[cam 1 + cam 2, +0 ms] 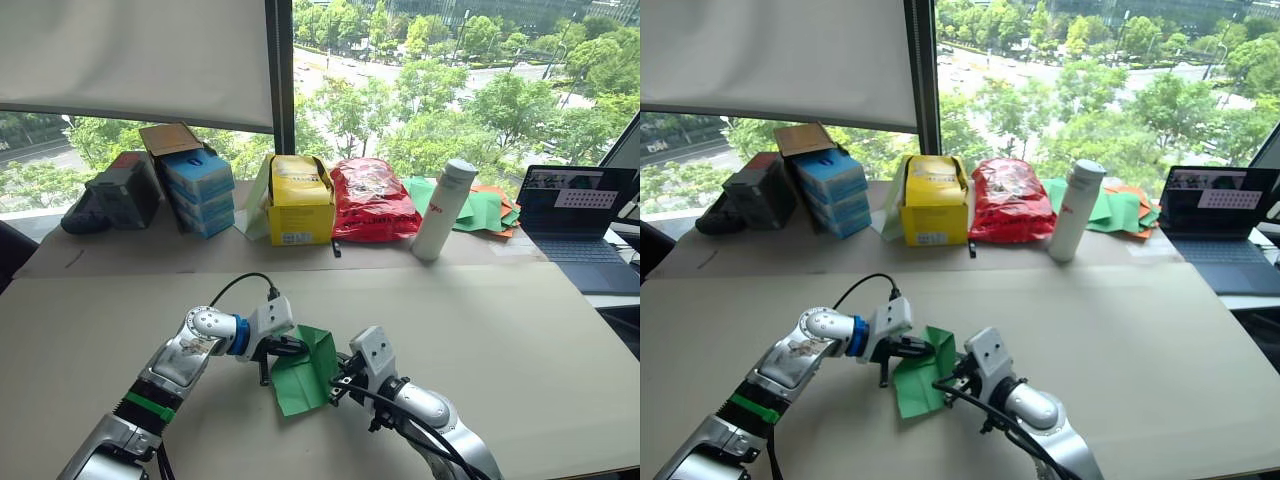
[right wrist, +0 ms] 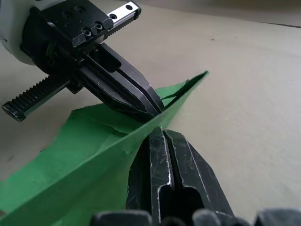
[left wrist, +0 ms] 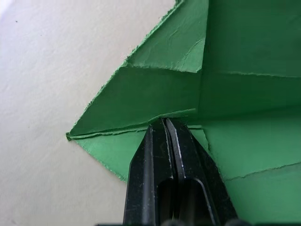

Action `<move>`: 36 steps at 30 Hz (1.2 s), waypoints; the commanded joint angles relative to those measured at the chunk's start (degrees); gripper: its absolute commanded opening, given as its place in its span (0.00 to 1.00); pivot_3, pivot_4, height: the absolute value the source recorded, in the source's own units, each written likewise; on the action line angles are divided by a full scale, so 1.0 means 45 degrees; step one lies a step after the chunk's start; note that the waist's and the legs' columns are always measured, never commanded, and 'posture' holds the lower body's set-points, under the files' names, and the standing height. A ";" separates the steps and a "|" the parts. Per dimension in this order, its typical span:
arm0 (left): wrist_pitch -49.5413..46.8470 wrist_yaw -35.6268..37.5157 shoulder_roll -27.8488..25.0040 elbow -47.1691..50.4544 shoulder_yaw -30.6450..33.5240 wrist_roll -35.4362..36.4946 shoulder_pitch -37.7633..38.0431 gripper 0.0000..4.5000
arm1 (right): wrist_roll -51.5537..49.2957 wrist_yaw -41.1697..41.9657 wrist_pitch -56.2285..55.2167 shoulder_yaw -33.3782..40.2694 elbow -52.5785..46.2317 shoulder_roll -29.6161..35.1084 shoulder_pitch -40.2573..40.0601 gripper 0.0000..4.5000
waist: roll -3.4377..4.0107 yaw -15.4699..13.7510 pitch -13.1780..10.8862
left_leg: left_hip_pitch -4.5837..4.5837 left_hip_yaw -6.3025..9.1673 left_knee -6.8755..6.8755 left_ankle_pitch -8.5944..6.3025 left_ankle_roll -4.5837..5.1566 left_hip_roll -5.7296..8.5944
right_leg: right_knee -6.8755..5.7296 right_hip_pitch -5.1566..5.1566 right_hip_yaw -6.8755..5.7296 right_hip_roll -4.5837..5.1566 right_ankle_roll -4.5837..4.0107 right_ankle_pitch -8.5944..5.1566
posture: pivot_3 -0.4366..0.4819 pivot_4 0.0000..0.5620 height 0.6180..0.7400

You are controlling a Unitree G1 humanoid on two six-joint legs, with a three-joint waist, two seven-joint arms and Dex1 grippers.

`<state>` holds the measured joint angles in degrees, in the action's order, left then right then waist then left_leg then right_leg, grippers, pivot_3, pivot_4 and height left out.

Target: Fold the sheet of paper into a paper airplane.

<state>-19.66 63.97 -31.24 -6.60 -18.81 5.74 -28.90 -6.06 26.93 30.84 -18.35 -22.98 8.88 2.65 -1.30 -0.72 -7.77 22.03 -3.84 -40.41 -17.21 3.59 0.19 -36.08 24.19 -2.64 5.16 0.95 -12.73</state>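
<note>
Left gripper [image 1: 300,348] pinched shut on the paper's [image 1: 305,378] left side, right gripper [image 1: 338,388] clamped on its right edge; green sheet, corners folded in, raised between them near the desk's [image 1: 500,310] front edge; bottle [image 1: 444,209], yellow box [image 1: 301,198] along the back

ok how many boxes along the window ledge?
Several that I can tell: a dark box at the far left, blue boxes with an open brown one, and a yellow box beside the red bag. The blue ones are a stack.

The sheet of paper [image 1: 305,370] is held partly off the table [image 1: 520,340] between both hands.
</note>
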 commanded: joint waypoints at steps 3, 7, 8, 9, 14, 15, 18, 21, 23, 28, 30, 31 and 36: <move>0.0378 -0.0110 0.0257 -0.0303 -0.0233 -0.0274 0.0049 0.01 | -0.0418 0.0371 -0.0143 -0.0046 -0.0211 0.0145 0.0616 0.00 | 0.0000 0.0000 0.0000 | 0.0000 0.0000 0.0000 0.0000 0.0000 0.0000 | 0.0000 -0.0001 0.0002 0.0000 0.0000 0.0000 | 0.48 0.27 1.00; 0.0442 -0.0184 0.0136 -0.0411 -0.0067 -0.0278 0.0159 0.01 | -0.0401 0.0316 -0.0058 -0.0201 -0.0163 0.0214 0.0770 0.00 | 0.0000 0.0004 0.0000 | -0.0001 -0.0001 -0.0002 0.0000 0.0000 0.0000 | -0.0001 -0.0003 0.0002 0.0003 0.0000 0.0001 | 0.48 0.27 1.00; 0.0413 -0.0190 0.0035 -0.0379 0.0053 -0.0227 0.0234 0.01 | -0.0346 0.0336 -0.0080 -0.0298 -0.0101 0.0242 0.0815 0.00 | 0.0000 0.0013 0.0000 | -0.0001 0.0000 -0.0002 0.0000 0.0000 0.0000 | -0.0002 -0.0003 0.0002 0.0002 0.0000 0.0001 | 0.48 0.27 1.00; 0.0368 -0.0216 -0.0088 -0.0341 0.0208 -0.0175 0.0326 0.01 | -0.0314 0.0356 -0.0094 -0.0394 0.0026 0.0235 0.0879 0.00 | 0.0000 0.0022 0.0000 | -0.0003 0.0000 -0.0002 0.0000 0.0000 -0.0001 | -0.0004 -0.0002 0.0003 0.0001 0.0000 0.0001 | 0.48 0.27 1.00; 0.0176 -0.0458 -0.0746 0.0067 0.0909 -0.0033 0.0800 0.01 | -0.0059 0.0364 -0.0179 -0.0831 0.0781 0.0228 0.1432 0.00 | 0.0000 0.0179 0.0000 | -0.0007 0.0000 0.0000 0.0003 -0.0006 -0.0010 | -0.0009 0.0006 0.0010 -0.0006 -0.0003 0.0001 | 0.48 0.27 1.00; 0.0062 -0.0567 -0.0858 0.0267 0.1114 0.0055 0.0887 0.01 | -0.0018 0.0415 -0.0179 -0.0925 0.0948 0.0270 0.1555 0.00 | 0.0001 0.0199 0.0000 | -0.0007 0.0001 0.0002 0.0005 -0.0009 -0.0012 | -0.0013 0.0011 0.0012 -0.0007 -0.0005 0.0000 | 0.48 0.27 1.00; -0.0253 -0.0828 -0.1068 0.0807 0.1497 0.0245 0.1121 0.01 | 0.0112 0.0548 -0.0222 -0.1098 0.1314 0.0364 0.1764 0.00 | 0.0001 0.0245 0.0000 | -0.0005 0.0003 0.0004 0.0009 -0.0016 -0.0012 | -0.0016 0.0014 0.0011 -0.0006 -0.0009 -0.0002 | 0.48 0.27 1.00; -0.0786 -0.1093 -0.1216 0.1660 0.1931 0.0539 0.1522 0.01 | 0.0315 0.0768 -0.0215 -0.1410 0.1788 0.0575 0.1996 0.00 | 0.0003 0.0285 -0.0002 | 0.0000 0.0002 0.0003 0.0009 -0.0015 -0.0010 | -0.0011 0.0014 0.0012 -0.0001 -0.0008 -0.0002 | 0.48 0.27 1.00; -0.1204 -0.1378 -0.1207 0.2215 0.2269 0.0753 0.1895 0.01 | 0.0451 0.1017 -0.0193 -0.1705 0.2050 0.0771 0.2141 0.00 | 0.0004 0.0297 -0.0002 | 0.0001 0.0001 0.0003 0.0007 -0.0013 -0.0010 | -0.0007 0.0015 0.0012 0.0003 -0.0007 -0.0002 | 0.48 0.27 1.00; -0.1662 -0.1800 -0.1318 0.2872 0.2683 0.0932 0.2503 0.01 | 0.0606 0.1295 -0.0210 -0.1974 0.2485 0.0869 0.2390 0.00 | 0.0004 0.0309 -0.0002 | -0.0006 0.0004 0.0006 0.0009 -0.0017 -0.0015 | -0.0012 0.0014 0.0027 0.0006 -0.0009 -0.0002 | 0.48 0.27 1.00; -0.1919 -0.2024 -0.1537 0.3177 0.3141 0.1059 0.2643 0.01 | 0.0666 0.1429 -0.0091 -0.2029 0.2687 0.0922 0.2535 0.00 | 0.0003 0.0313 -0.0002 | -0.0006 0.0005 0.0006 0.0011 -0.0021 -0.0014 | -0.0013 0.0014 0.0037 0.0009 -0.0009 -0.0002 | 0.48 0.27 1.00; -0.2040 -0.2127 -0.1667 0.3346 0.3468 0.1173 0.2611 0.01 | 0.0677 0.1489 -0.0055 -0.2023 0.2788 0.0955 0.2609 0.00 | 0.0003 0.0317 -0.0002 | -0.0006 0.0005 0.0005 0.0011 -0.0021 -0.0014 | -0.0013 0.0014 0.0041 0.0010 -0.0010 -0.0001 | 0.48 0.27 1.00; -0.2854 -0.2059 -0.1300 0.4664 0.4256 0.2705 0.2761 0.01 | 0.0739 0.1619 0.0012 -0.2045 0.2919 0.1074 0.2695 0.00 | 0.0004 0.0319 -0.0002 | -0.0014 0.0009 0.0015 0.0034 -0.0064 -0.0016 | -0.0013 0.0012 0.0057 0.0026 -0.0013 0.0000 | 0.48 0.27 1.00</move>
<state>-31.42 54.46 -37.73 10.85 -0.26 14.82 -16.72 -3.41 34.02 29.91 -26.74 -11.21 13.28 15.21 -1.28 0.71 -7.77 21.95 -3.80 -40.34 -17.05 3.28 0.12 -36.13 24.22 -2.35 5.31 0.90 -12.73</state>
